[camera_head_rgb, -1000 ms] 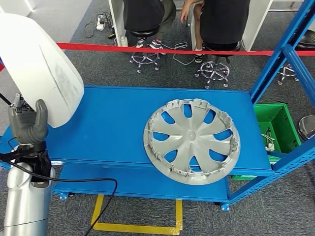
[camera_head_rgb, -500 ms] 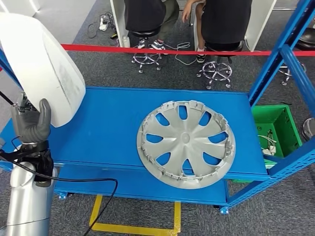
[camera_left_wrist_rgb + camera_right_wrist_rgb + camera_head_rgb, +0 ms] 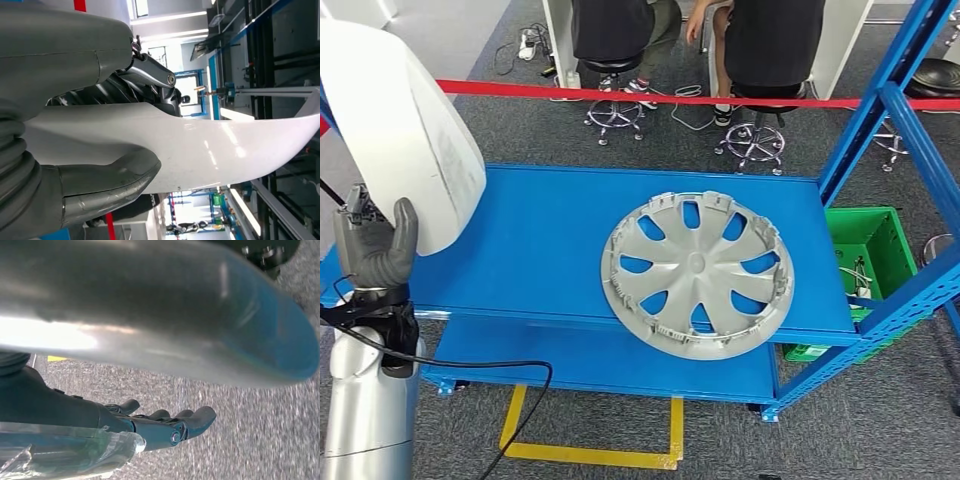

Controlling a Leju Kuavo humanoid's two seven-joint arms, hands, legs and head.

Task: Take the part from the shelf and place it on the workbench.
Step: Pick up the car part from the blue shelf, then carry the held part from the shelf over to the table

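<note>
Head view: left hand [image 3: 376, 255] grips large white curved plastic panel [image 3: 392, 130], held raised above left end of blue metal shelf [image 3: 539, 250]. Silver plastic wheel cover [image 3: 697, 272] lies flat on shelf, right of centre.
Left wrist view: thumb and fingers [image 3: 109, 182] clamp panel [image 3: 211, 150] from both faces.
Right wrist view: right hand [image 3: 166, 422] over grey carpet [image 3: 245, 435], dark fingers extended, apart, holding nothing.

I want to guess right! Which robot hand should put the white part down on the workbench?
Left, probably. The left hand already grips the white part beside the blue shelf; the right hand hangs over the floor, holding nothing.
</note>
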